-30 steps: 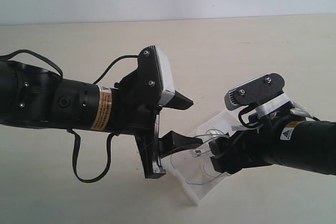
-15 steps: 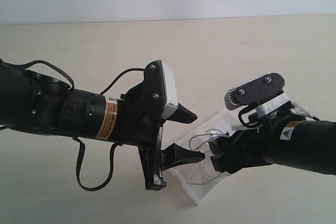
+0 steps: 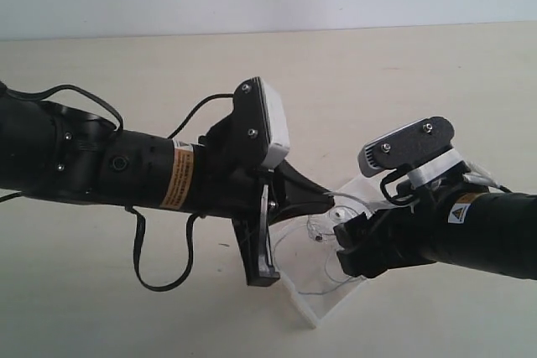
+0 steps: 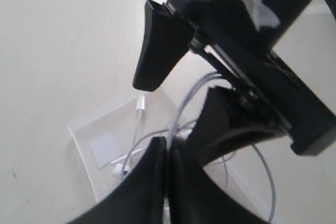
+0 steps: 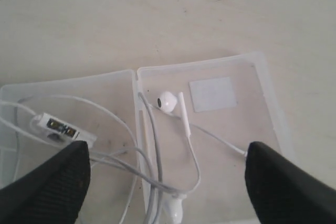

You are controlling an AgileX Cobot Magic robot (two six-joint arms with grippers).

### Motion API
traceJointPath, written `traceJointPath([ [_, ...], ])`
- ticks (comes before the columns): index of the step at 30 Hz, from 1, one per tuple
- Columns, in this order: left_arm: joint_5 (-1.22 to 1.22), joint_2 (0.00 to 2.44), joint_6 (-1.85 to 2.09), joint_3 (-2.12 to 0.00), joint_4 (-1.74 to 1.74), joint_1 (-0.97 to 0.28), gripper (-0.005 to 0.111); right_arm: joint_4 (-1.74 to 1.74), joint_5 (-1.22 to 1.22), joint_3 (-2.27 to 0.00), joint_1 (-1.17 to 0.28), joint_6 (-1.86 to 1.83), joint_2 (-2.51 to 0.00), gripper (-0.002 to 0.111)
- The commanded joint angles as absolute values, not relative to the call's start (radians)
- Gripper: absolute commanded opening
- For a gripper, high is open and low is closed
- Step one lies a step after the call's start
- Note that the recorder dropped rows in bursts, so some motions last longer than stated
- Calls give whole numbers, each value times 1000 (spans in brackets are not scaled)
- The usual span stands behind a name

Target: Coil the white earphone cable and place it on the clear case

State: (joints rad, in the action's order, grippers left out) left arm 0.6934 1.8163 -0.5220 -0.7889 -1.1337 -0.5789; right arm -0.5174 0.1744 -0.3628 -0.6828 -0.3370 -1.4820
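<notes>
The clear case point(image 5: 258, 60) lies open on the table, and one half bears a white patch point(image 5: 212, 94). The white earphone cable point(image 5: 195, 169) lies in loose loops across both halves, with an earbud point(image 5: 167, 100) and the inline piece point(image 5: 60, 127) showing. My right gripper point(image 5: 168, 182) hovers open just above the case point(image 3: 315, 312), its fingers on either side of the loops. My left gripper point(image 4: 167, 153) is shut on a strand of the cable point(image 4: 184, 106), which rises from between its tips. In the exterior view the left gripper point(image 3: 323, 201) meets the right gripper point(image 3: 346, 245) over the case.
The beige table point(image 3: 403, 81) stretches to a pale wall behind. A thick black robot cable point(image 3: 159, 266) hangs in a loop under the left arm. The right gripper's fingers point(image 4: 157, 51) stand close in front of the left wrist camera.
The left arm has moved right toward the case, and its jaws, wide open before, have shut on the cable. The right arm has stayed still.
</notes>
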Motion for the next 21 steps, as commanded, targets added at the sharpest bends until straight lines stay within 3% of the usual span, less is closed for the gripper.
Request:
traceJointPath([
  [1,706,1818,-588,-818,-1110,-584,0,-514,166,-369,-685,-396,-1475,77],
  [9,577,1819,-622,-821,-1121,-584,0,-505,198,-369,-685,-454,-1474,77],
  [21,572,1821,-633,-821,-1121,-584,0,-498,257,-369,-685,-440,-1370,77],
])
